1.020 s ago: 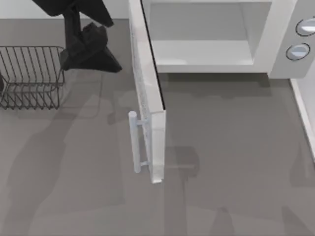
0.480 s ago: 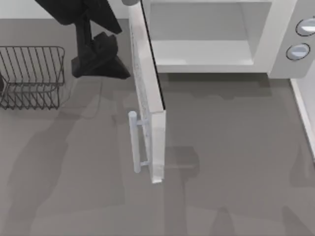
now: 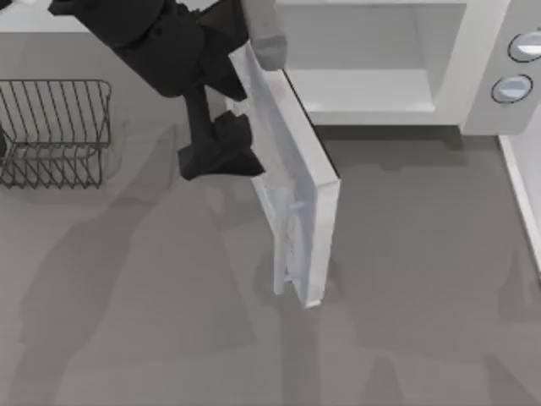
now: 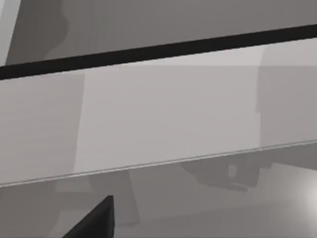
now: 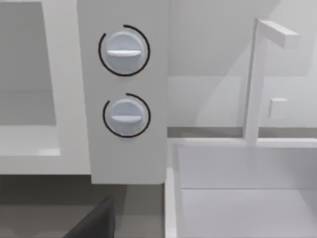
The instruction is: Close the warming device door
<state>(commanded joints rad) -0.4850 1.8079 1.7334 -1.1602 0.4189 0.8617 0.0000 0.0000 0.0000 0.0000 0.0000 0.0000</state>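
The warming device [image 3: 473, 85] is a white microwave at the table's back, its pale cavity [image 3: 363, 59] exposed. Its door [image 3: 292, 186] stands partly open, angled out toward the table's front, with the hinge at the cavity's left side. My left gripper [image 3: 221, 156] is against the door's outer face, on its left side, about midway along it. In the left wrist view the door's panel [image 4: 158, 119] lies very close. The right wrist view looks at the warming device's control panel [image 5: 124, 158] with its two round knobs [image 5: 124, 52].
A dark wire rack [image 3: 55, 131] stands at the left, left of my left gripper. A white basin [image 5: 237, 188] with a tall tap [image 5: 257, 79] sits right of the microwave; its rim [image 3: 524, 186] runs along the table's right edge.
My left arm moved right and forward from beside the rack to the door's outer face. The door has swung to the right, toward the microwave's opening.
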